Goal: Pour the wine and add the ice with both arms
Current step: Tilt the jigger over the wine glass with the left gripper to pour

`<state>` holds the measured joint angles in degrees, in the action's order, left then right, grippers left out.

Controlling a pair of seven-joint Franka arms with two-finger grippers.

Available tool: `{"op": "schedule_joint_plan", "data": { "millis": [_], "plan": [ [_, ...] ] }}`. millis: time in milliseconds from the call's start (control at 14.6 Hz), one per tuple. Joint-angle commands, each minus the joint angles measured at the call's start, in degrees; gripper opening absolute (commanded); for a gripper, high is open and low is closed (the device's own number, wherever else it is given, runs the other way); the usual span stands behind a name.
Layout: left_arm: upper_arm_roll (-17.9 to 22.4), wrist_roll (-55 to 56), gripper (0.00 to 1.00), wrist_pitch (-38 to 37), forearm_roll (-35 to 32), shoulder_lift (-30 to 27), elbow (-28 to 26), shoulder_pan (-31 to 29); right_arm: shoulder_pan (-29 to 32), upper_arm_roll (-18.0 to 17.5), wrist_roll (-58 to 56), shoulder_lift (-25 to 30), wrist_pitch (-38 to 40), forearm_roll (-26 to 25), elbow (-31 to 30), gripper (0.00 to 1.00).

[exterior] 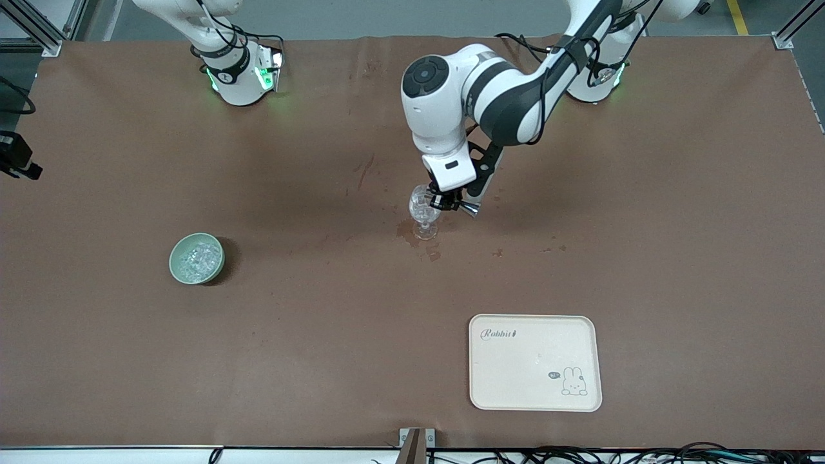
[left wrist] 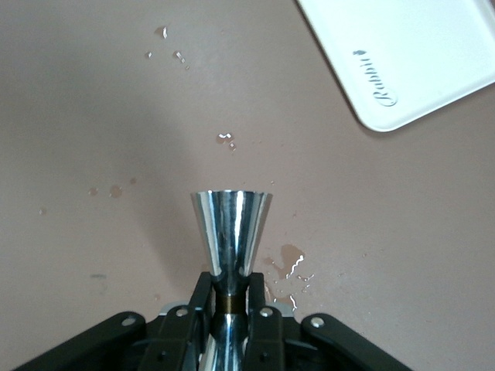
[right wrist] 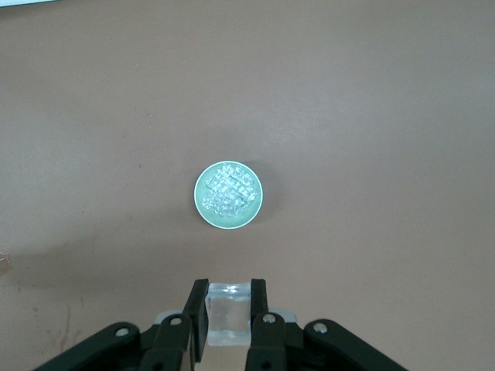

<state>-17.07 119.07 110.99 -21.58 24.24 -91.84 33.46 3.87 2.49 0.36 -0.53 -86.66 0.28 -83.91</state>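
My left gripper [exterior: 451,203] is shut on the narrow waist of a shiny metal jigger [exterior: 469,207], right beside the bowl of a clear stemmed glass [exterior: 423,211] that stands mid-table. In the left wrist view the fingers [left wrist: 203,297] clamp the jigger [left wrist: 230,228] over wet cloth. My right gripper [right wrist: 229,309] is shut on a clear ice cube [right wrist: 229,315], high above the pale green bowl [right wrist: 199,202] heaped with ice [right wrist: 228,192]. In the front view the bowl [exterior: 174,261] with its ice [exterior: 198,258] sits toward the right arm's end; the right gripper shows only partly, at the left edge of that view.
A cream tray [exterior: 535,361] with a rabbit print lies nearer the front camera than the glass, and it shows in the left wrist view [left wrist: 418,54]. Wet stains [exterior: 430,251] mark the brown cloth around the glass foot. The right arm's base [exterior: 235,71] stands at the table's top edge.
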Motion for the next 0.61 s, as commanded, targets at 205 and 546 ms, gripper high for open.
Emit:
{"op": "schedule_joint_plan", "data": {
  "millis": [205,546],
  "plan": [
    [0.28,0.38,0.01,-0.78,-8.55,0.72,0.70,2.66,1.40,-1.35,1.14,1.41,-0.09,0.51,-1.78,0.01],
    [0.37,-1.38,0.01,-1.04,-10.24,1.59,3.85,1.78,2.37,-2.93,1.22,1.93,-0.09,0.34,-2.83,0.01]
  ]
}}
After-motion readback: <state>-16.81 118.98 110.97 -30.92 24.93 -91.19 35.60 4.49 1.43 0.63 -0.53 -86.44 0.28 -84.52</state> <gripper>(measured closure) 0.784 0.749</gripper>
